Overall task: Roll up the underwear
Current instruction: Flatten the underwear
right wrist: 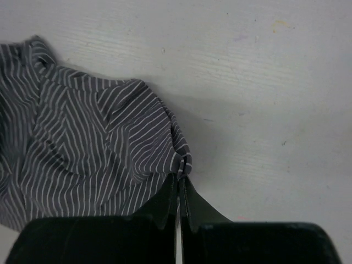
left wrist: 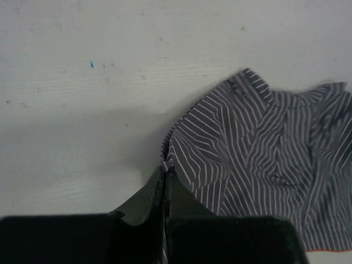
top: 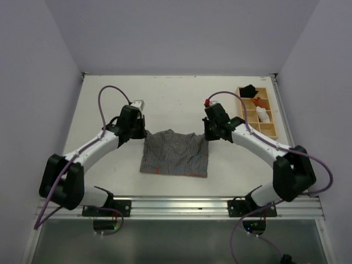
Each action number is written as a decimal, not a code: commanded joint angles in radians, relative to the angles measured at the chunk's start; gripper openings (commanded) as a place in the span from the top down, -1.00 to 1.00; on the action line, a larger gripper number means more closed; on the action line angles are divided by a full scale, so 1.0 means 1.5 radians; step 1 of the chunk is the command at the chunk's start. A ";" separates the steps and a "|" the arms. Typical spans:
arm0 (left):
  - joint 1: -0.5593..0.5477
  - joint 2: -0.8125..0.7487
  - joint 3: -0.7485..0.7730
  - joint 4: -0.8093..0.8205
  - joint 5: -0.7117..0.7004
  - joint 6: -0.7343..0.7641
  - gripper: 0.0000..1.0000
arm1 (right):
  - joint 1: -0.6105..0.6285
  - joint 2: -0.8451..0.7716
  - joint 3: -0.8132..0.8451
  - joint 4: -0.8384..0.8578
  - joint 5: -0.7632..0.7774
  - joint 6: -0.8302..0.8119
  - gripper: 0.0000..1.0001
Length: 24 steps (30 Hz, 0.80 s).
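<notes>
Underwear (top: 175, 154) lies spread on the bench (top: 165, 104), long axis 9 to 3 o'clock. My left jaws clamp its 10 o'clock corner, my right jaws its 2 o'clock corner; the cloth trails toward 6.

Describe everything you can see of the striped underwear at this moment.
The underwear is a soft, thin-looking cloth with fine grey-and-white stripes and a trace of orange at its near hem. It lies spread, wrinkled and not yet rolled, on the white table between the arms. Its two far corners are pinched: the left hand is shut on the left corner, the right hand on the right, and the cloth bunches at both grips.
</notes>
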 commanded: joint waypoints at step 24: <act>0.099 0.396 0.402 -0.048 -0.028 0.071 0.02 | -0.129 0.384 0.404 -0.156 -0.020 -0.025 0.18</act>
